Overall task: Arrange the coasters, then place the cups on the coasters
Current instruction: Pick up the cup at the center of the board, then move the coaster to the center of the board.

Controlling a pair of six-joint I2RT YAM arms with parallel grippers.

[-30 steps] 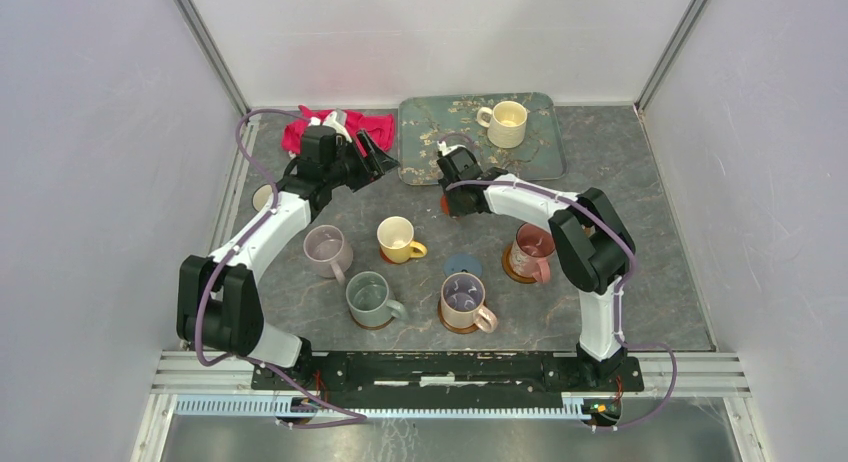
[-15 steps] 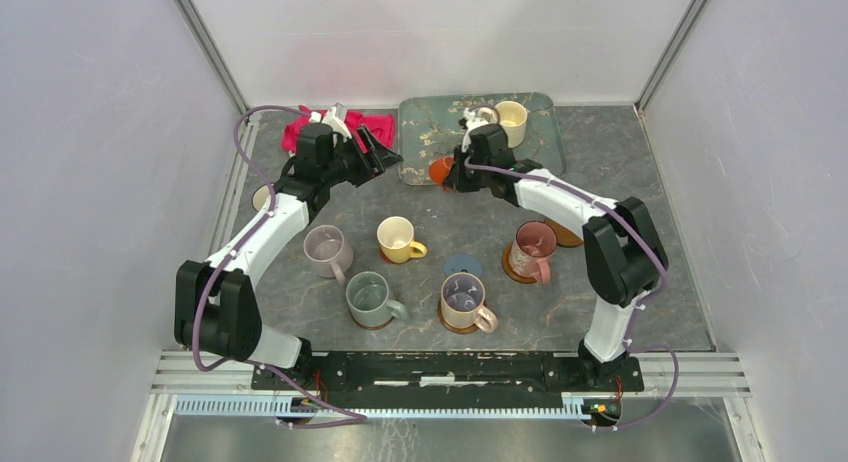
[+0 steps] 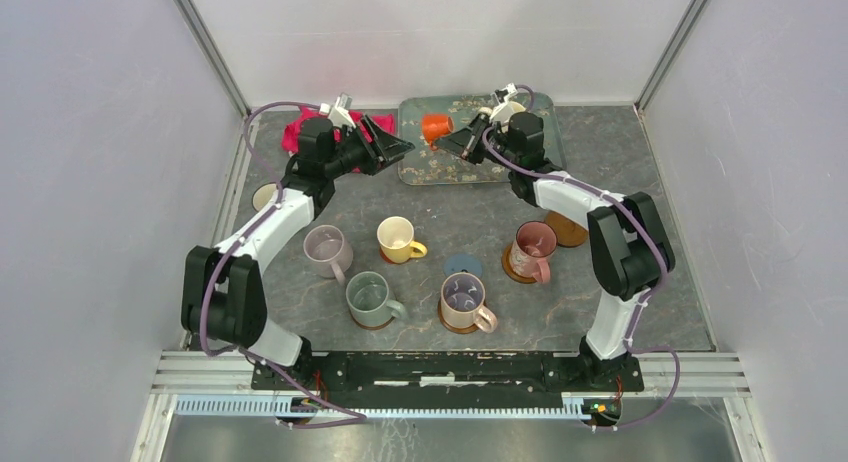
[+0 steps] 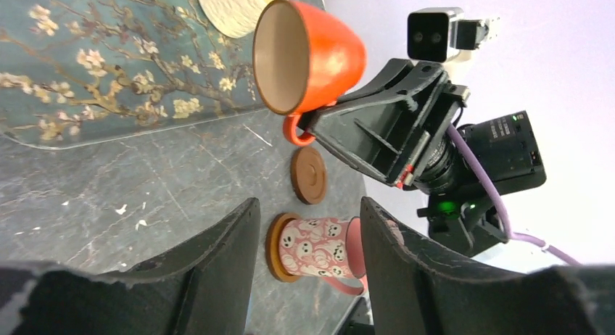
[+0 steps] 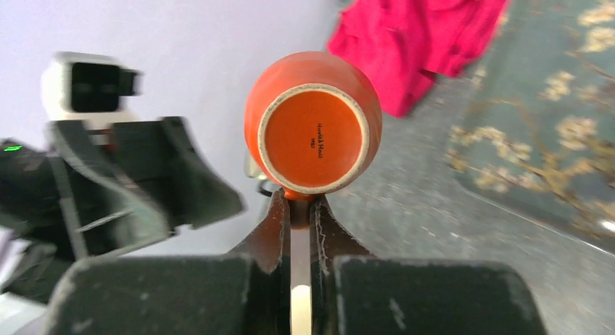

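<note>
Most mugs (image 3: 463, 297) sit on coasters (image 3: 509, 273) at lower centre; right gripper (image 3: 458, 142) grasps an orange cup (image 3: 435, 128) aloft at upper centre, left gripper (image 3: 398, 147) released, blue coaster (image 3: 463, 265) bare.

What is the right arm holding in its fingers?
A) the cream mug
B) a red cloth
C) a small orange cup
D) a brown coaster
C: the right fingers are clamped shut on the handle of the small orange cup, which hangs in the air with its base toward the wrist camera.

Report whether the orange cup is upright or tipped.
Tipped sideways: the orange cup, gripped by its handle in the right tool, shows its base to that wrist view.
</note>
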